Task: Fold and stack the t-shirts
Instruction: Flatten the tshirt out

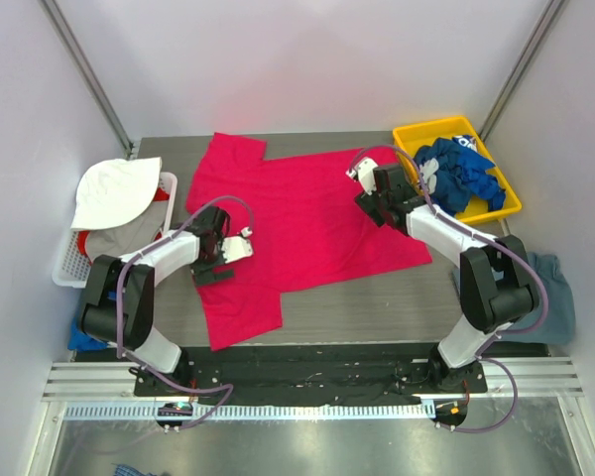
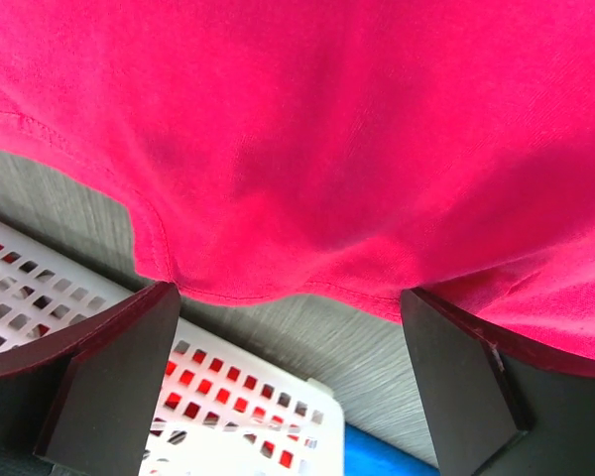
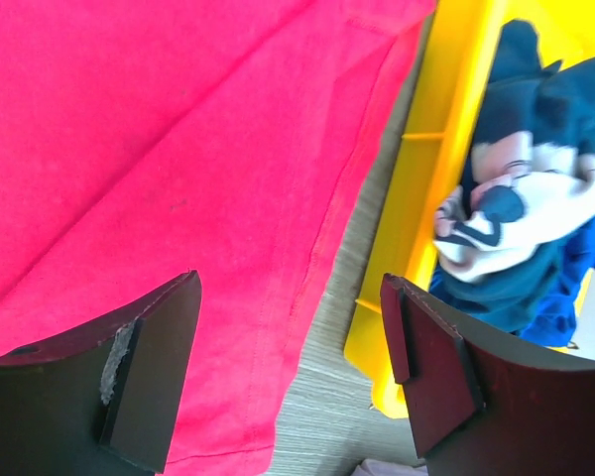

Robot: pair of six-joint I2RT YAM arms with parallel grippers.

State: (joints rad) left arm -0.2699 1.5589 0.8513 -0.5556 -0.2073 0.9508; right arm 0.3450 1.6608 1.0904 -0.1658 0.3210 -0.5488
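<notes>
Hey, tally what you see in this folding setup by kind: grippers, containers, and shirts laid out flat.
Grippers: 2 (left gripper, right gripper), both open
Containers: 2 (yellow bin, white basket)
Shirts laid flat: 1 (pink-red t-shirt)
Total: 5
The blue clothes in the bin are bunched together, so they are not counted.

- A bright pink-red short-sleeved t-shirt [image 1: 307, 223] is lying spread across the grey table [image 1: 377, 307].
- The left gripper [image 1: 216, 266] is hanging over the shirt's left side, and the right gripper [image 1: 372, 210] over its right part.
- Crumpled royal blue shirts with white print [image 1: 461, 174] are sitting in a yellow plastic bin [image 1: 416, 134] at the far right.
- A white cloth [image 1: 114, 190] is draping over a white slatted basket [image 1: 69, 263] at the left.
</notes>
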